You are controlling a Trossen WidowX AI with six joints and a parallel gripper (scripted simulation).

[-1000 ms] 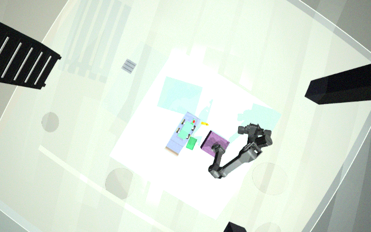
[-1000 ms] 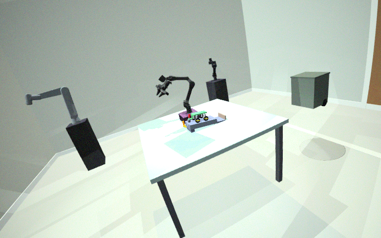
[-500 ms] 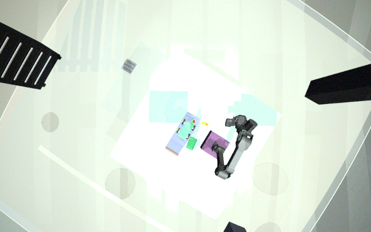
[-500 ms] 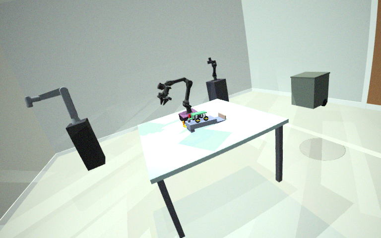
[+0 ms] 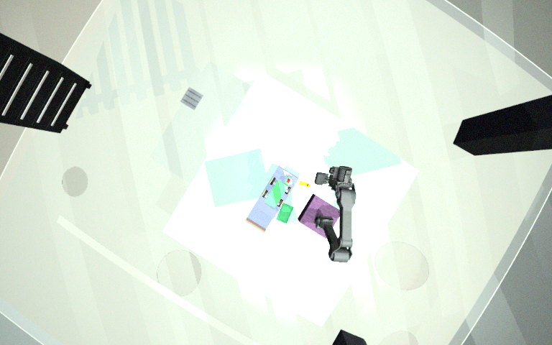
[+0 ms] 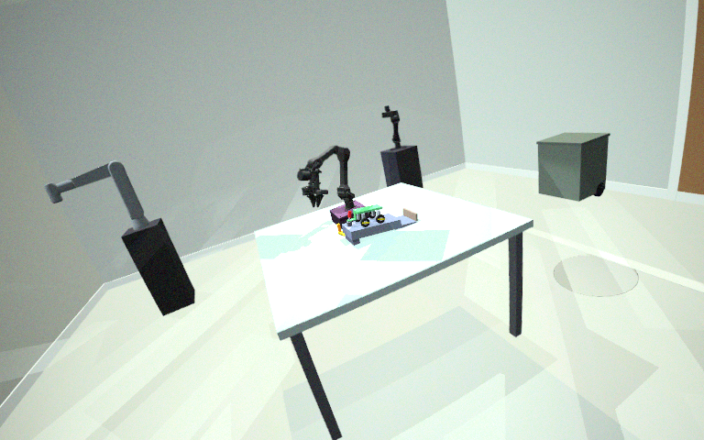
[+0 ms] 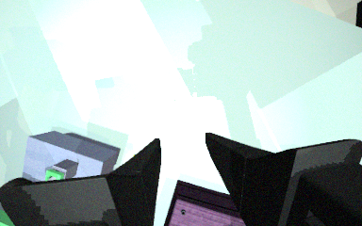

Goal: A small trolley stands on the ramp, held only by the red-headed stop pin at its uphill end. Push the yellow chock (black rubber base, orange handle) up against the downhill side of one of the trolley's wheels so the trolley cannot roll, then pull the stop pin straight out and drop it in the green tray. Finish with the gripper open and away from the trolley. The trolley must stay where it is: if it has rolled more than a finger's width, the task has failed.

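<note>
A lavender ramp (image 5: 256,211) (image 6: 374,229) (image 7: 44,157) lies mid-table. The trolley, with a green deck (image 5: 276,193) (image 6: 366,210) and black-and-yellow wheels, stands on its upper part. The red-headed stop pin (image 5: 288,180) (image 6: 349,213) stands at the trolley's uphill end. The yellow chock (image 5: 304,183) (image 6: 340,232) lies on the table off the ramp's high end, apart from the wheels. The green tray (image 5: 284,213) sits beside the ramp. My gripper (image 5: 318,177) (image 6: 314,200) (image 7: 183,140) is part open and empty. It hangs above the table, just beyond the chock on the side away from the ramp.
The arm stands on a purple block (image 5: 313,209) (image 6: 339,211) (image 7: 203,213) next to the tray. A tan stop (image 6: 410,214) closes the ramp's low end. Other arms on black pedestals (image 6: 158,264) and a grey bin (image 6: 571,165) stand off the table.
</note>
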